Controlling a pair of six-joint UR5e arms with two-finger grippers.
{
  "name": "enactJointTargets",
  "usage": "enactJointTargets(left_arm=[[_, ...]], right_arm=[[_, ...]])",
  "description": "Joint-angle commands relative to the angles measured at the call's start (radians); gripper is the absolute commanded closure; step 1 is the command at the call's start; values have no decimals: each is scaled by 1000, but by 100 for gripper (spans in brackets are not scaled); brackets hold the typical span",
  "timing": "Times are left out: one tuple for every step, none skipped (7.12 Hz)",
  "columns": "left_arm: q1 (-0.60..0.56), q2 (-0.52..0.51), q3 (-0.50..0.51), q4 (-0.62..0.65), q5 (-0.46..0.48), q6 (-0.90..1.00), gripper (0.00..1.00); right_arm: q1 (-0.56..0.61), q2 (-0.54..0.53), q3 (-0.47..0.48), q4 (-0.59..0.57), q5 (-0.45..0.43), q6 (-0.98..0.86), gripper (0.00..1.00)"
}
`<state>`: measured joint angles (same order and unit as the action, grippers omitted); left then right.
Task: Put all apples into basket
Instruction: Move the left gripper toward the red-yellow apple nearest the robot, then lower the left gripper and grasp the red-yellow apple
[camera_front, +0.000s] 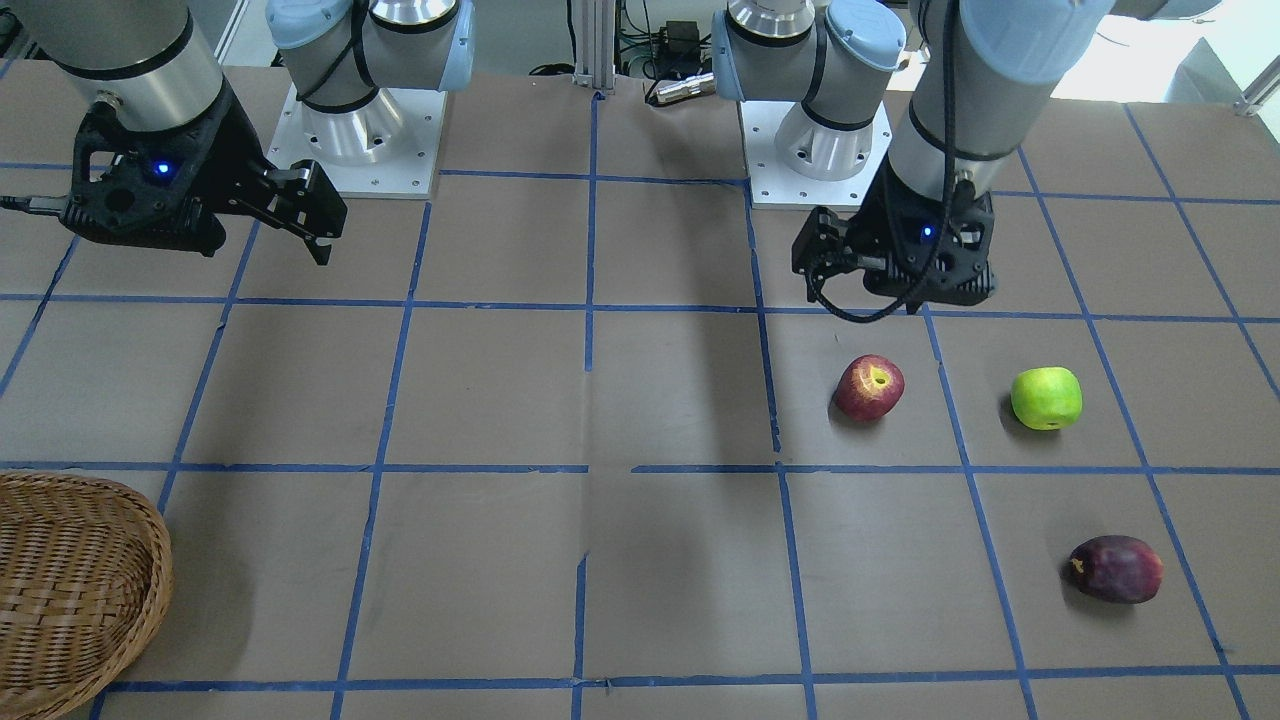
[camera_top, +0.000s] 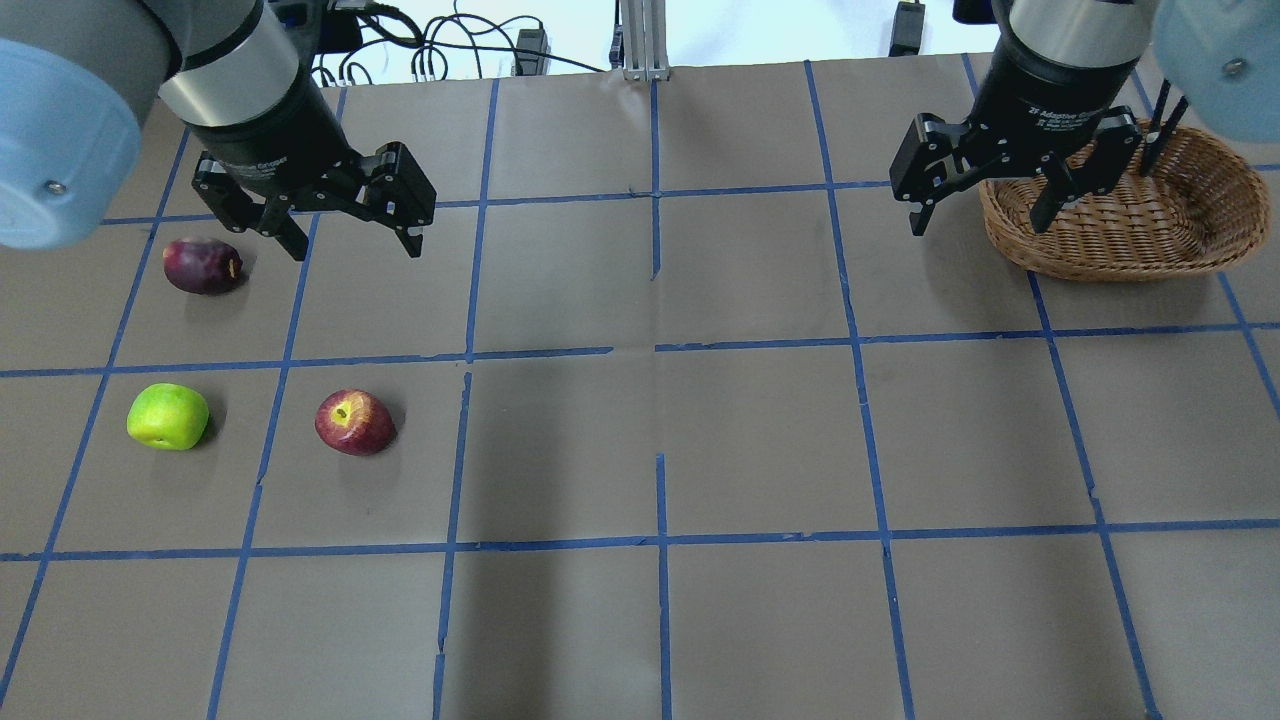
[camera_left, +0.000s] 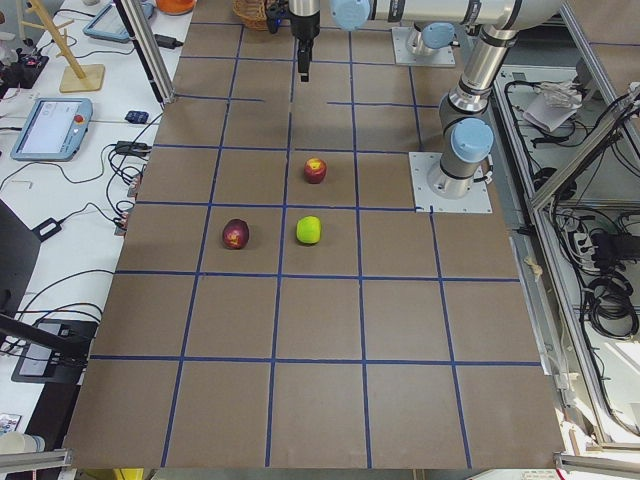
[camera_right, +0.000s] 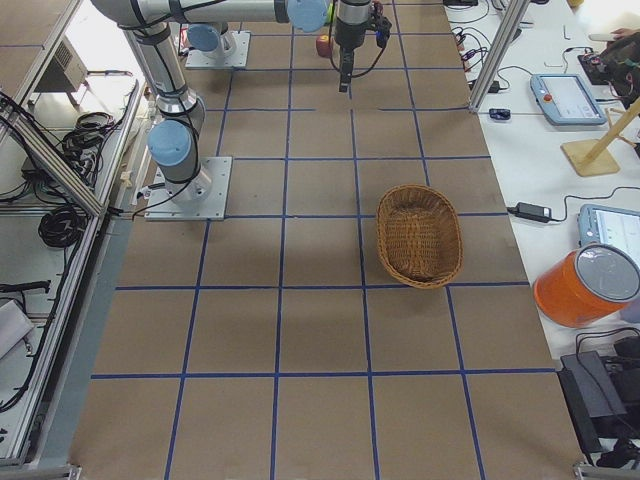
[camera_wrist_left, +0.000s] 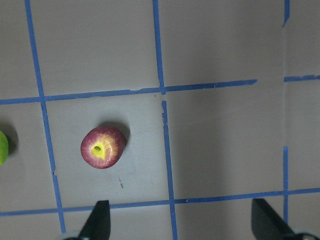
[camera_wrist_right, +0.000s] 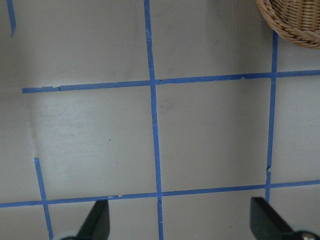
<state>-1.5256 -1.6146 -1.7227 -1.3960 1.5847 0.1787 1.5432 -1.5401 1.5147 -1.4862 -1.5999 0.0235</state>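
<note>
A brown paper-covered table (camera_top: 760, 430) marked into squares with blue tape, seen from above and behind a two-armed robot. Three apples lie on the robot's left side, each apart from the others: a red apple (camera_top: 354, 422) with its yellow stem hollow facing up, a green apple (camera_top: 168, 416) beside it nearer the table's edge, and a dark purple apple (camera_top: 203, 265) farther from the robot. The left claw (camera_top: 355, 240) hangs above the table near them, fingers spread wide and holding nothing; its wrist camera looks down on the red apple. Well apart, on the robot's right side, sits a wicker basket (camera_top: 1100, 245). The side view shows no apple in it. The right claw (camera_top: 978, 225) hangs just beside the basket, also spread open and empty. By the look of it, no apple has been delivered yet: all three are left to pick up and carry across to the basket.
</note>
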Motion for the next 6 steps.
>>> enactJointTargets(left_arm=[[114,-71,-243,361,4,144,0],[163,-97,-274,388,-3,201,0],[182,-126,-288,388,-2,196,0],[182,-149,-319,388,3,191,0],[182,-181,-360,399,3,186,0],[183,-200,-354,406,8,197,0]], right_arm=[[0,-1,1,3,0,0,0],[0,-2,-1,1,0,1,0],[-2,0,-1,0,0,1,0],[0,-1,1,4,0,1,0],[-2,0,1,4,0,1,0],[0,-1,1,4,0,1,0]])
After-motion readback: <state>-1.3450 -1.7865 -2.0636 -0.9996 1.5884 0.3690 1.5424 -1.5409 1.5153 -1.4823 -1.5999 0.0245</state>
